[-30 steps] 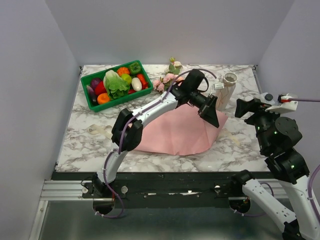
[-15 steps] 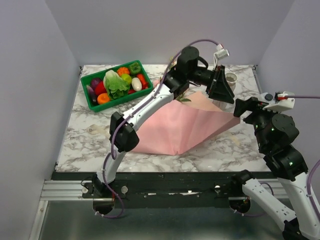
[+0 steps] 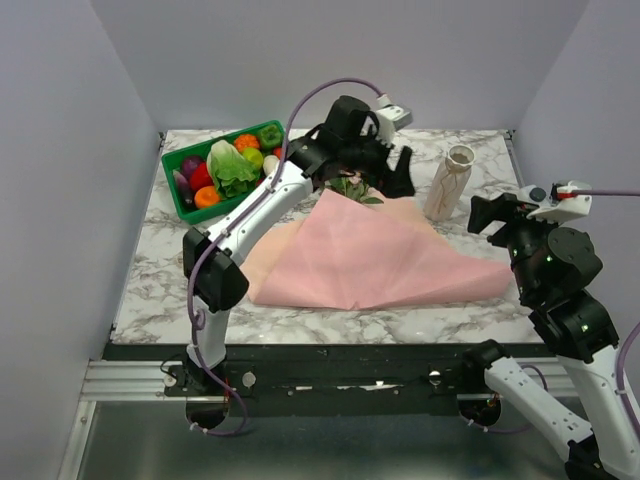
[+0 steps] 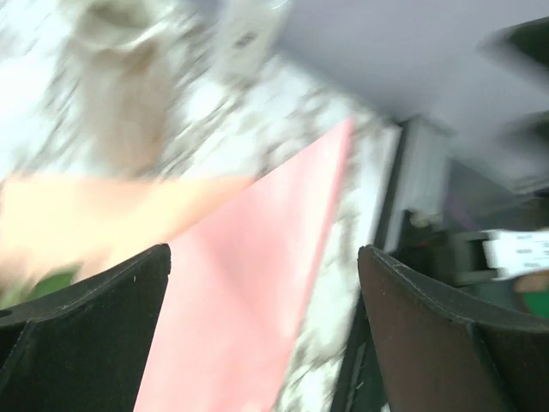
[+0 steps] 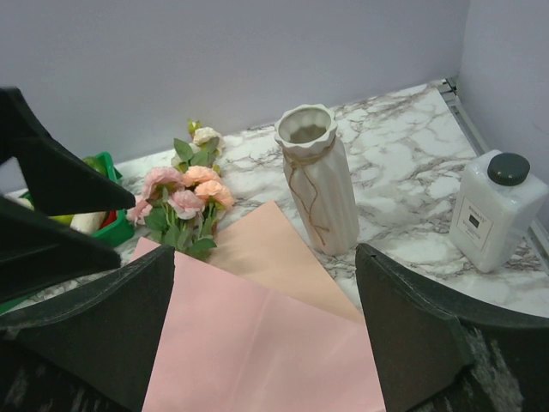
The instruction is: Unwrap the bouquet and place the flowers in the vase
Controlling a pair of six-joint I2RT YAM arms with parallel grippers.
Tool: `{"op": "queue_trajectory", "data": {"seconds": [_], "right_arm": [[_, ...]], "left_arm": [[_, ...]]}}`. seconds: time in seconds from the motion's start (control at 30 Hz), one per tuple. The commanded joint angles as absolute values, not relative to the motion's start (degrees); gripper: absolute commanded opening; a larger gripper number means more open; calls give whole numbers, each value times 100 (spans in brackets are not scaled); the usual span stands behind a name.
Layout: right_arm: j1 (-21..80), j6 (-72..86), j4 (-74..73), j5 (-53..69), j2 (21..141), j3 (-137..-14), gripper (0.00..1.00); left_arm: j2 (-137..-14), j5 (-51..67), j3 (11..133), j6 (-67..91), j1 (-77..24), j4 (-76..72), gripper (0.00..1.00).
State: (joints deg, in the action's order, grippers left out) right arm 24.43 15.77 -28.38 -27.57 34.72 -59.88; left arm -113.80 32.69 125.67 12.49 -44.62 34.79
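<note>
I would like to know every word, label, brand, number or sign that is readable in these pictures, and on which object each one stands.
No text can be read anywhere in these pictures.
Label on the white bottle: dark print, too small to read.
White tag at the right edge of the left wrist view: blurred, unreadable.
Vase and pink paper: no writing visible.

Glossy marble-patterned table (image 3: 150, 270); smooth, matt pink paper (image 3: 370, 260); ribbed matt cream vase (image 5: 316, 184) bound with rough twine; shiny green plastic crate (image 3: 215, 208).
</note>
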Motion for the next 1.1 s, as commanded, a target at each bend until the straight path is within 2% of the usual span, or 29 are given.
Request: {"op": "queue_trajectory", "data": {"seconds": [0.0, 0.27, 0.5, 0.93, 1.03, 1.07], "right_arm": [[2479, 1468, -2865, -2532, 3331, -6144, 93], [2479, 1573, -2804, -2268, 3278, -5924, 92], [2479, 1608, -2725, -2224, 3269, -5783, 91], [2479, 1670, -2672, -2127, 3252, -5748, 89], [2479, 1696, -2646, -2109, 3278, -5739, 88], [2479, 1714, -2646, -2109, 3287, -5748, 88]], "left_arm": [[-11469, 2584, 11463, 879, -3297, 3991, 99], [-11285, 2872, 9995, 553, -2479, 3437, 99], [-11557, 3128, 9826, 405, -2215, 3428, 98], [-12181, 2918, 9861, 167, -2030, 3287, 97], [-12252, 3058, 9914, 167, -2048, 3348, 90], [-12261, 3189, 9958, 150, -2057, 3392, 82]]}}
